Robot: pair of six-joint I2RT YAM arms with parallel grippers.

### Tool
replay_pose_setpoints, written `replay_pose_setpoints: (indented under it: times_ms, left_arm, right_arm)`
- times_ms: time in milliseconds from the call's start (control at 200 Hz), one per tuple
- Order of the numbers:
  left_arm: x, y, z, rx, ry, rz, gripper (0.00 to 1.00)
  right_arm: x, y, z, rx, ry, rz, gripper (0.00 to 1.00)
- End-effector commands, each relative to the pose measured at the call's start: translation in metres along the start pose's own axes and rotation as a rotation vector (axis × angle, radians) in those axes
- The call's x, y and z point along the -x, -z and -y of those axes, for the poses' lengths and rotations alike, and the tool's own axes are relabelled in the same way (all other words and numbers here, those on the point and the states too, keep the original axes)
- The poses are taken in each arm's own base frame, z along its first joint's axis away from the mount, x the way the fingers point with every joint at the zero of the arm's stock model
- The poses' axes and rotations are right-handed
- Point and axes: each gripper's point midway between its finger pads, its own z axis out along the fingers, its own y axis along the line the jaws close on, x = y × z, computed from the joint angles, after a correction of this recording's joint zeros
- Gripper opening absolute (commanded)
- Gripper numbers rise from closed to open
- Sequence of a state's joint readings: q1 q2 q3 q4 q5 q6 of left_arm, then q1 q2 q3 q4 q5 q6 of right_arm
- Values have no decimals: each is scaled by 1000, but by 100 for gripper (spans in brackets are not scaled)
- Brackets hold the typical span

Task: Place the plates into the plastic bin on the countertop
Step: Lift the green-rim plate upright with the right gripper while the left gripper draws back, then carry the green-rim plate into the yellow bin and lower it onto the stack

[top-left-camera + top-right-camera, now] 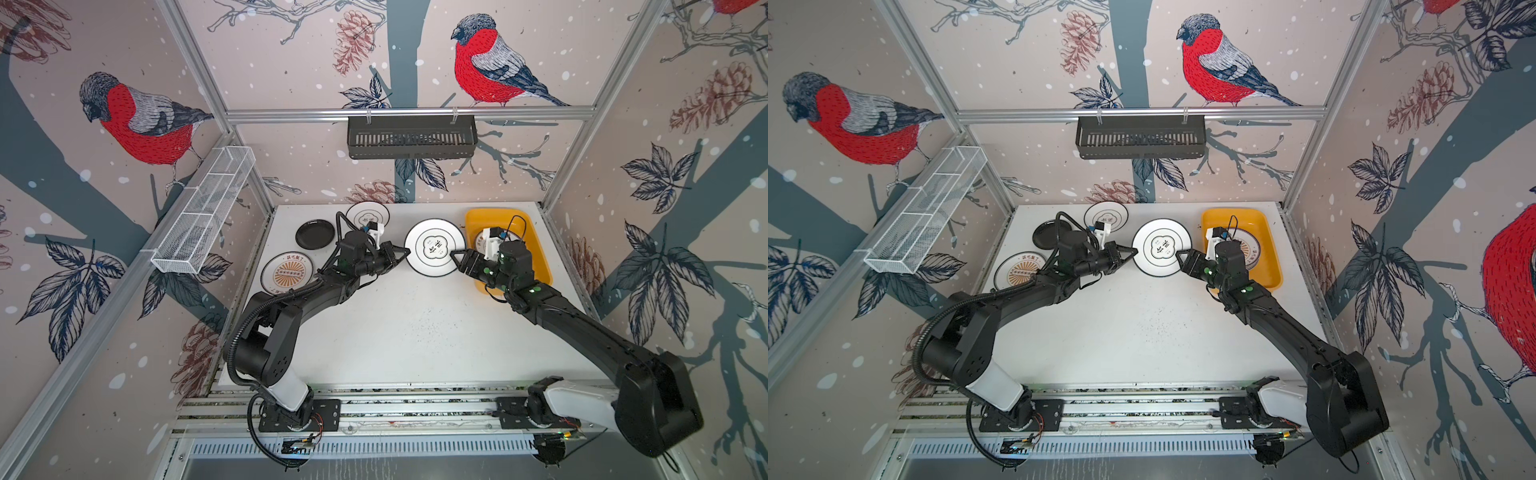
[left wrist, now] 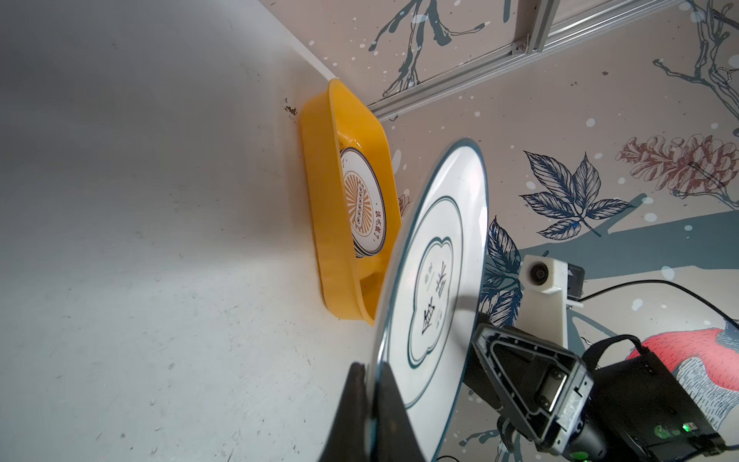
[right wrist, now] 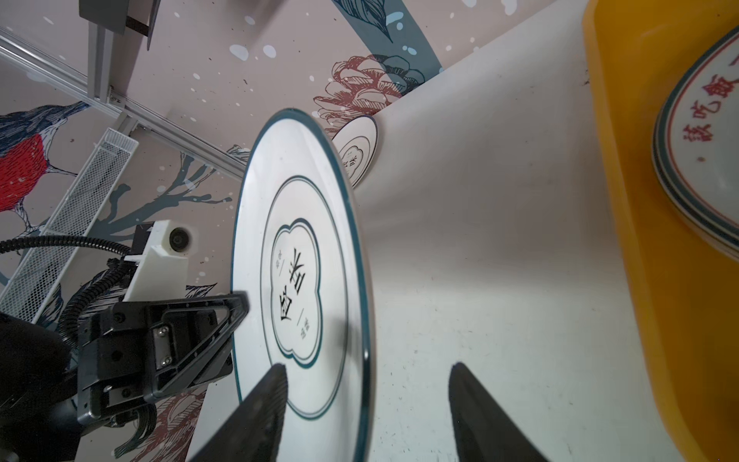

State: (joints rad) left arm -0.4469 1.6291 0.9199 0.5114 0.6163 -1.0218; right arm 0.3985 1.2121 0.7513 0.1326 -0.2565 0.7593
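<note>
A black slotted basket (image 1: 411, 137) hangs from the far rail (image 1: 291, 114); a white wire rack (image 1: 205, 212) lines the left wall (image 1: 62, 199).

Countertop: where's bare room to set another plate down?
The wide front half of the countertop, between the left arm and right arm, is bare. The back is crowded: black plate, emblem plate and sunburst plate at left, the lifted plate mid-back, the plastic bin at right.

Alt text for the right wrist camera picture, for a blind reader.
A white plate with a quatrefoil emblem hangs above the countertop, pinched at its far rim by the left gripper. The right gripper straddles the near rim, jaws open. Beside it, the yellow bin holds stacked plates.
</note>
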Motion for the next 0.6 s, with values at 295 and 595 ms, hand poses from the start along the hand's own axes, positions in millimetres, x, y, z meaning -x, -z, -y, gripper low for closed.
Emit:
replay_pose_setpoints:
  times_ms: [295, 595]
  left_arm:
    - [6, -4, 17, -70, -29, 19, 1]
    - [8, -5, 13, -54, -46, 26, 41]
  right_arm:
    - [2, -1, 11, -50, -27, 26, 18]
    - [1, -6, 24, -75, -105, 29, 1]
